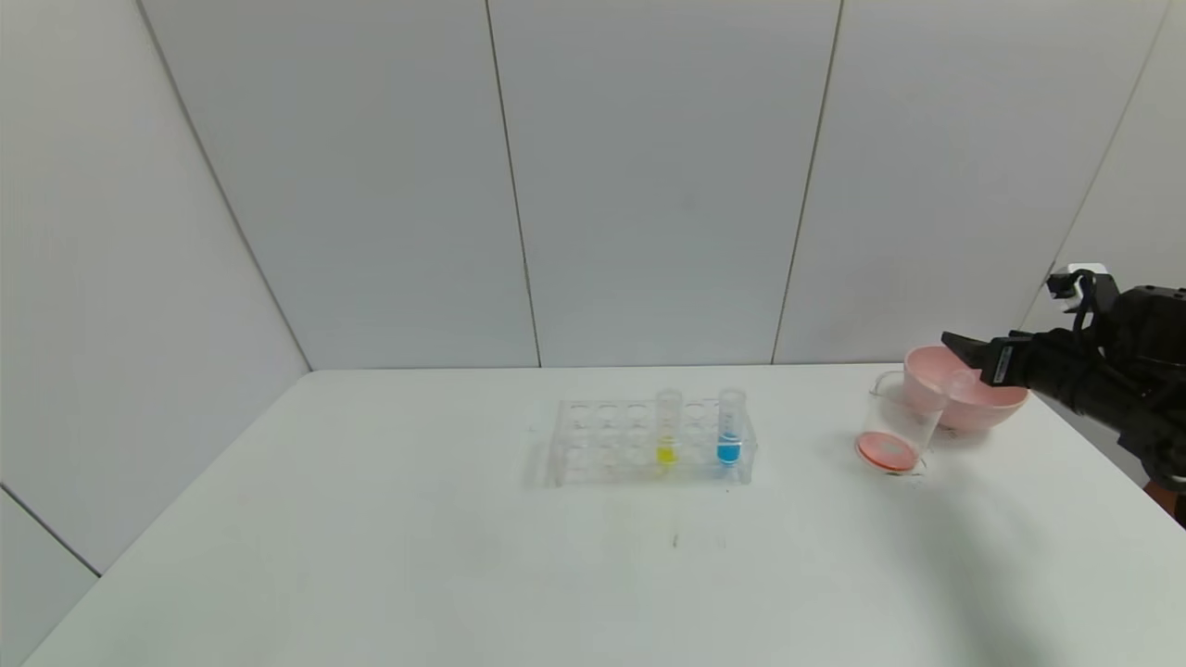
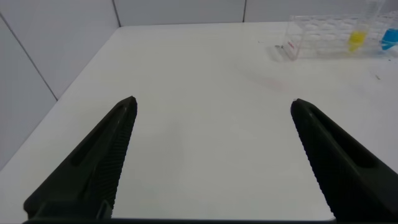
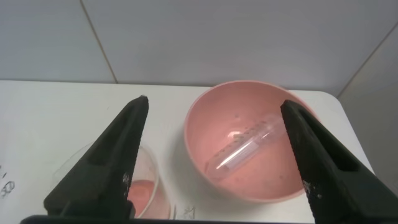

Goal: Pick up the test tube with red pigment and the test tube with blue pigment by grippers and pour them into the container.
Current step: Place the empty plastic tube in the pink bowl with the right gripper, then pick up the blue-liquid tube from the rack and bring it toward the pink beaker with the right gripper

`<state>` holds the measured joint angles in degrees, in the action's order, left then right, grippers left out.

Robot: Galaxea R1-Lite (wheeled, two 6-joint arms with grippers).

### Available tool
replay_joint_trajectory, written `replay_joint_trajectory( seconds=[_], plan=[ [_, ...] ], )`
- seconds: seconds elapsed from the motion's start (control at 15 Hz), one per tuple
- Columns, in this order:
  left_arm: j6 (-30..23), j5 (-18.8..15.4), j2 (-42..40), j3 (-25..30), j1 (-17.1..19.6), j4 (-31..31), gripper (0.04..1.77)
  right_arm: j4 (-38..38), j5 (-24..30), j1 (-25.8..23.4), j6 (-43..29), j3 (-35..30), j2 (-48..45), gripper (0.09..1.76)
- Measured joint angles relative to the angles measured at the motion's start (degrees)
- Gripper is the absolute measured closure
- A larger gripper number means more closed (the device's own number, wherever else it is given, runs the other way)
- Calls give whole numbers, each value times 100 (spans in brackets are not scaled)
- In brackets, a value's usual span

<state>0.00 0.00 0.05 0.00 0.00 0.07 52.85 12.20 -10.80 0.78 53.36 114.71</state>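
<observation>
Bare table [image 1: 389, 556] surrounds rack [image 1: 649, 443]; bowl [image 1: 964, 389] stands just clear of container [image 1: 894, 434].

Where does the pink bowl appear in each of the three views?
Head view: pink bowl at far right on the table, behind the container.
Left wrist view: not in it.
Right wrist view: bowl between the open right gripper fingers, an empty tube lying inside.
Shared landmark: the container with red liquid.
</observation>
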Motion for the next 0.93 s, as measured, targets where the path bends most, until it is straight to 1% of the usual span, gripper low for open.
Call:
replay_joint_trajectory(
  seconds=[0.13, 0.33, 0.4, 0.53, 0.67, 0.73, 0.93],
  plan=[
    [0, 0, 0, 0, 0, -2, 5, 438, -482, 356, -65, -883, -473, 28],
    [0, 0, 0, 0, 0, -5, 5, 1202, -1241, 1023, -129, -2186, -1126, 23],
    [0, 0, 0, 0, 0, -5, 5, 1476, -1619, 1347, -179, -2597, -1301, 22],
    [0, 0, 0, 0, 0, -2, 5, 1966, -2391, 2014, -362, -3202, -1504, 20],
    [0, 0, 0, 0, 0, -5, 5, 2270, -3004, 2692, -578, -3611, -1559, 19],
    [0, 0, 0, 0, 0, -2, 5, 2363, -3291, 3026, -658, -3710, -1548, 18],
    [0, 0, 0, 0, 0, 0, 5, 2736, -4214, 4169, -803, -3751, -1339, 17]
  ],
)
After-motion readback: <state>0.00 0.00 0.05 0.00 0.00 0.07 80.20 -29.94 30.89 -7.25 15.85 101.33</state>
